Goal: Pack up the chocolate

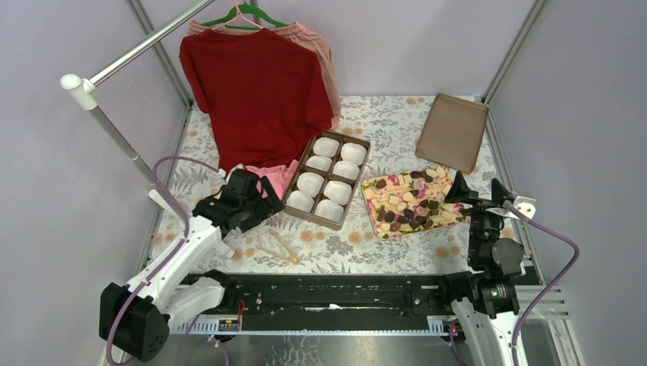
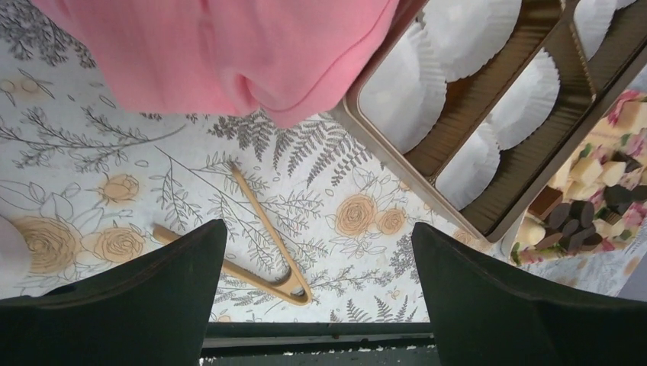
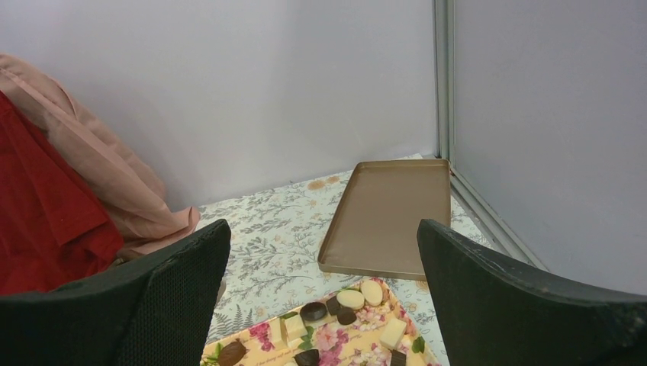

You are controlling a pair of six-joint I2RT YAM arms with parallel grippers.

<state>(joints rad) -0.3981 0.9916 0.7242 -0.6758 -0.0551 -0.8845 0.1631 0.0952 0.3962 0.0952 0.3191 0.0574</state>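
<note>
Left hand (image 2: pixel 317 232) released above wooden tongs (image 2: pixel 268 232), right hand (image 1: pixel 479 187) released at 3 o'clock of chocolate (image 1: pixel 409 206) on floral tray (image 1: pixel 369 191)

Chocolate (image 1: pixel 408 210) on tray (image 1: pixel 367 200) right of box (image 1: pixel 328 178), tongs (image 1: pixel 278 245) before box, pan (image 1: pixel 452 131) behind tray.

Right wrist cam: right gripper (image 3: pixel 322 229) is seen with jaws spread wide.
Its dark fingers (image 3: pixel 152 305) are framed at lower left and lower right. Chocolate (image 3: pixel 351 299) is seen at bottom centre on a flowered tray (image 3: pixel 332 337): two cream ovals, two dark rounds, pale squares, one brown piece further left. A tan tray (image 3: pixel 389 217) is laid just beyond it, centre right, on fern-print cloth (image 3: pixel 267 229). A red shirt (image 3: pixel 38 221) and a peach garment (image 3: pixel 99 168) are seen at the left edge. A metal post (image 3: pixel 442 76) is seen upper right between grey walls (image 3: pixel 267 76).
</note>
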